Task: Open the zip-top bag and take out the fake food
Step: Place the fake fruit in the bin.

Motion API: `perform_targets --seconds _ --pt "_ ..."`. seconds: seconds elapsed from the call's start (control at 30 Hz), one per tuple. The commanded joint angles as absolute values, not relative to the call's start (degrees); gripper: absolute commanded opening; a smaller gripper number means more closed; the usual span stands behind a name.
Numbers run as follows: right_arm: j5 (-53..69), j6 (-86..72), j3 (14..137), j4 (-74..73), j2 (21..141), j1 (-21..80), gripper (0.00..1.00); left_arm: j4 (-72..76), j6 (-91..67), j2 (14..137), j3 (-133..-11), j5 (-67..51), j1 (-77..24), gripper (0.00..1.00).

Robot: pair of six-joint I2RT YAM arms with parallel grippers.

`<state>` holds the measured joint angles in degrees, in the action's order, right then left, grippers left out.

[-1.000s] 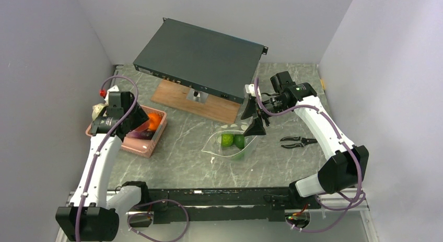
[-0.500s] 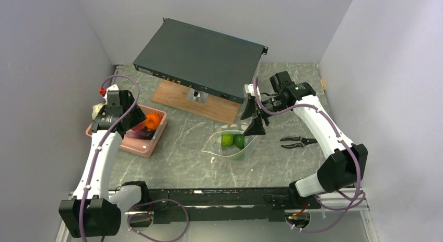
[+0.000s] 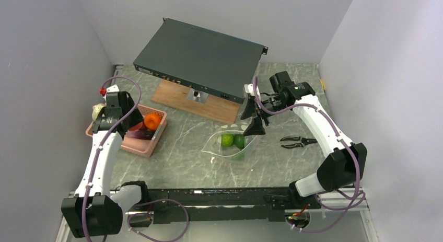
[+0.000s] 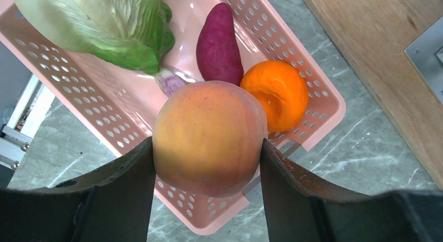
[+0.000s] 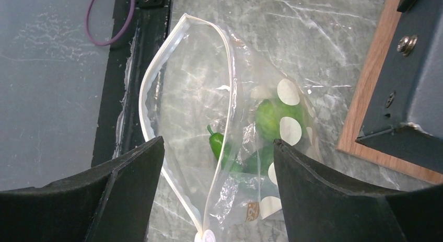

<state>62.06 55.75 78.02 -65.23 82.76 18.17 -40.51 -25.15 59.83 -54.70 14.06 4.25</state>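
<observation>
Left gripper [image 4: 207,148] has nudged slightly over the pink basket [image 4: 319,122], clamped on the peach [image 4: 209,132] for dropping in. Right gripper [image 5: 217,145], jaws apart, hovers above the open zip-top bag [image 5: 183,116] on the table [image 3: 177,158], green pieces [image 5: 271,119] inside.

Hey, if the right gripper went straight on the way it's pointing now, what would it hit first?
The zip-top bag: its open mouth lies between the right gripper's open jaws, with green fake food inside. How far off it is remains unclear.

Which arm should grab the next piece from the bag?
Right. The right fingers are open above the open bag with green pieces inside; the left fingers are over the basket, gripping a peach.
</observation>
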Motion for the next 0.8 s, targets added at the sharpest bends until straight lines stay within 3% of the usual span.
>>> perform_targets --seconds 0.0,0.4,0.5,0.63,0.67,0.77 --pt "63.95 56.86 79.12 -64.45 83.26 17.84 0.78 -37.35 -21.57 59.94 -54.11 15.56 4.72 0.02" --pt "63.68 56.95 79.10 -64.48 83.45 17.84 0.79 -31.77 -13.20 66.65 -52.98 16.56 5.36 0.25" --pt "63.65 57.07 79.17 -64.43 83.66 17.85 0.79 -29.93 -10.07 68.77 -53.06 16.66 5.53 0.41" --pt "63.73 57.04 79.19 -64.53 83.84 17.84 0.79 -29.64 -9.35 70.88 -54.77 18.86 5.51 0.84" --pt "63.68 57.05 79.21 -64.55 83.85 17.82 0.79 -30.04 -9.56 71.07 -55.23 19.29 5.52 0.91" --pt "63.63 57.12 79.19 -64.64 83.99 17.85 0.79 -30.96 -9.71 71.16 -56.36 18.96 5.48 0.97"
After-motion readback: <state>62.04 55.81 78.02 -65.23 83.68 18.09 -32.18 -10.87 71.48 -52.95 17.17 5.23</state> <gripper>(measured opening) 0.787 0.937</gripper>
